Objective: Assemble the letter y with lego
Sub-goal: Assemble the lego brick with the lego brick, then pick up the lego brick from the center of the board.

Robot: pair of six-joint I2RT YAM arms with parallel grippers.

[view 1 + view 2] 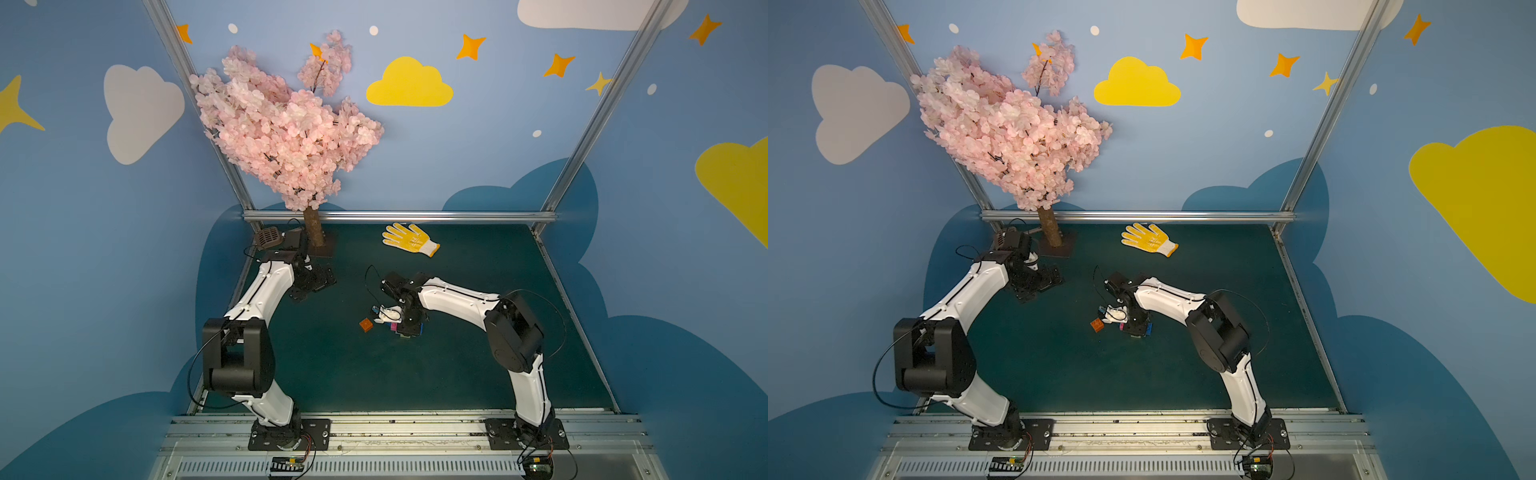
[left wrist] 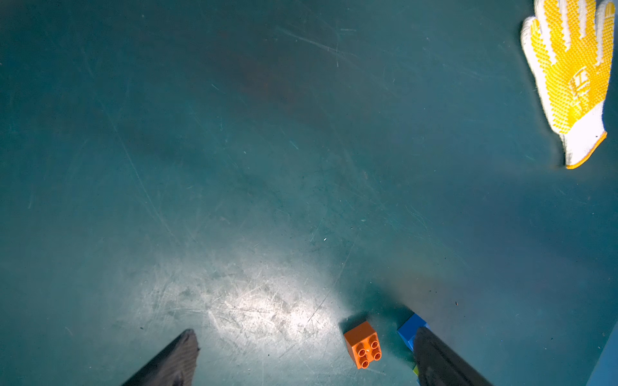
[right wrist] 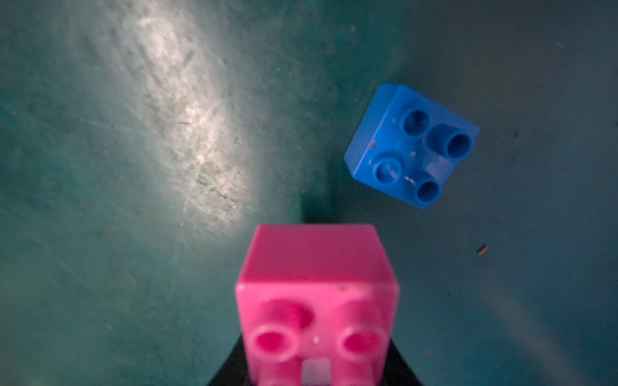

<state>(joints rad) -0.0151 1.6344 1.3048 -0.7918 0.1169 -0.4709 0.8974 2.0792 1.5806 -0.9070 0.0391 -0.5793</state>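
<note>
My right gripper [image 3: 316, 337] is shut on a pink lego brick [image 3: 317, 294], studs toward the camera, with dark fingers [image 3: 403, 366] on both sides. A dark blue brick [image 3: 413, 147] lies loose on the mat just beyond it. In both top views this gripper [image 1: 400, 327] [image 1: 1128, 326] hangs low over a small cluster of bricks, with a blue edge [image 1: 420, 330] showing beside it. An orange brick [image 1: 365, 325] [image 2: 363, 344] sits alone to the left. My left gripper [image 2: 305, 336] [image 1: 313, 283] is open and empty at the back left.
A yellow glove [image 1: 409, 240] [image 2: 572, 77] lies near the back rail. A pink blossom tree [image 1: 291, 133] stands at the back left corner on a base plate [image 1: 330, 251], right beside my left arm. Aluminium posts and rails frame the green mat [image 1: 457, 365].
</note>
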